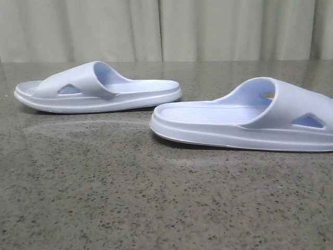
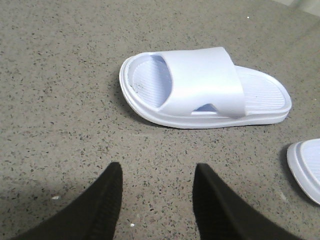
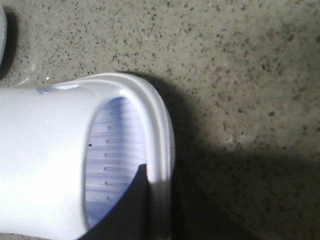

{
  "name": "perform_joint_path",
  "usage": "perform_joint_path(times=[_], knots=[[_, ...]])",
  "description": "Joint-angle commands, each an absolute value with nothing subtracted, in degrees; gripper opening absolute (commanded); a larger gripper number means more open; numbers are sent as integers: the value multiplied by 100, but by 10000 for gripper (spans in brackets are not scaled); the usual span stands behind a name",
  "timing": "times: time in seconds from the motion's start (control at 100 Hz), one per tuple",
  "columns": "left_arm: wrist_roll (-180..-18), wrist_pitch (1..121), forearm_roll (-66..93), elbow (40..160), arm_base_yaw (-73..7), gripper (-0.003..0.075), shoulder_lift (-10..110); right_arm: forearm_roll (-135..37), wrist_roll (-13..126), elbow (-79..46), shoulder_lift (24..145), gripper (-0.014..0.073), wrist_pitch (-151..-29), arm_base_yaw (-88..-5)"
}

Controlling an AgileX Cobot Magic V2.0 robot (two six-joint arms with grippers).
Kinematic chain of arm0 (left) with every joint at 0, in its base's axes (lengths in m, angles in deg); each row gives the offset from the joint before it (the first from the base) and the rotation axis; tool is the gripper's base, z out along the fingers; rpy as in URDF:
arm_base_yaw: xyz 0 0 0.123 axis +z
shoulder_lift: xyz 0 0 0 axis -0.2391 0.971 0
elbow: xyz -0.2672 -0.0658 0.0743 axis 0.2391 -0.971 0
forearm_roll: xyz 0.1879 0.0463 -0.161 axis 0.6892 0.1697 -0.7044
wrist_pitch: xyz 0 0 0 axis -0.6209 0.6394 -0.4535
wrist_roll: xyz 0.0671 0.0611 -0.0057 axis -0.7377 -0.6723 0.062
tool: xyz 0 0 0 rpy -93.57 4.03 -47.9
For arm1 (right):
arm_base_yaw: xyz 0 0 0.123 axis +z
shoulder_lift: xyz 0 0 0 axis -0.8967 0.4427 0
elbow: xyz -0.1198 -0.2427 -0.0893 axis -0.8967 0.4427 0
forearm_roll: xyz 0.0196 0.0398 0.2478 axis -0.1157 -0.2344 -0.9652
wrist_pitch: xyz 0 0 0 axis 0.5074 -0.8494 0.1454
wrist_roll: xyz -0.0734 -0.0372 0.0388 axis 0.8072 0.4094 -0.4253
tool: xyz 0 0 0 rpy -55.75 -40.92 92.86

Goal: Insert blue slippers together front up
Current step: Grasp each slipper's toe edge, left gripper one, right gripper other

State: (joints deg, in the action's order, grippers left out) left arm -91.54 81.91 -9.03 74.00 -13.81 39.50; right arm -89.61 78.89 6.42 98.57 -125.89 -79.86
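Note:
Two pale blue slippers lie sole-down on the speckled stone table (image 1: 156, 198). The left slipper (image 1: 99, 88) lies further back, the right slipper (image 1: 244, 120) nearer, their heels toward each other. Neither gripper shows in the front view. In the left wrist view my left gripper (image 2: 157, 170) is open and empty over bare table, a short way from the left slipper (image 2: 205, 87); a corner of the right slipper (image 2: 307, 167) shows beside it. In the right wrist view my right gripper (image 3: 161, 192) pinches the toe rim of the right slipper (image 3: 45, 160), with one finger (image 3: 132, 205) inside on the footbed and the other outside in shadow.
A pale curtain (image 1: 166, 28) hangs behind the table's far edge. Bare tabletop lies in front of both slippers and between them.

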Motion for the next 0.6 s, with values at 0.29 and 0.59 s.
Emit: perform_joint_path(times=[0.29,0.59], knots=[[-9175,8537,-1333,8872,-1367,291,5367,-9174,8023,489,9772,-104,-12538,-8020],[-9514,9178,-1782,9736,-1367,291,6944,-9221,8085,489,9772,-104,-12550,-8020]])
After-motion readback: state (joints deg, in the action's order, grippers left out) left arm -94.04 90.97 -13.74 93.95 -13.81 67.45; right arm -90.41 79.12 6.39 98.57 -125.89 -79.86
